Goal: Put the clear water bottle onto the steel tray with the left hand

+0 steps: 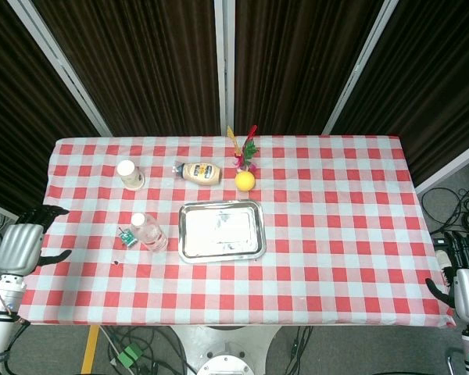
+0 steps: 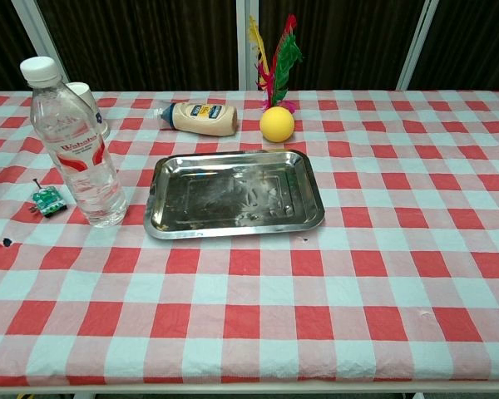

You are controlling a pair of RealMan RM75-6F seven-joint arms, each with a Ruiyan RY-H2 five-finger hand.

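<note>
the table (image 1: 336, 234) wears a red and white checked cloth and carries everything. near its middle lies the steel tray (image 1: 221, 230), flat and bare, a few smudges on its floor. just left of the tray, apart from it, the clear water bottle (image 2: 73, 141) stands upright on the cloth with its white cap on and a red label round it. at the far side a mayonnaise bottle (image 1: 200, 173) lies on its side, and left of it stands a small white cup (image 1: 130, 174). a yellow ball (image 1: 245, 180) sits behind the tray, touching or just in front of a feathered shuttlecock (image 2: 274, 58). a little green circuit board (image 2: 47, 200) lies just left of the water bottle.

the left hand (image 1: 25, 244) hovers off the table's left edge, well apart from the bottle, fingers apart and holding nothing. the right hand (image 1: 465, 273) is off the right edge, fingers loosely spread, likewise empty.
</note>
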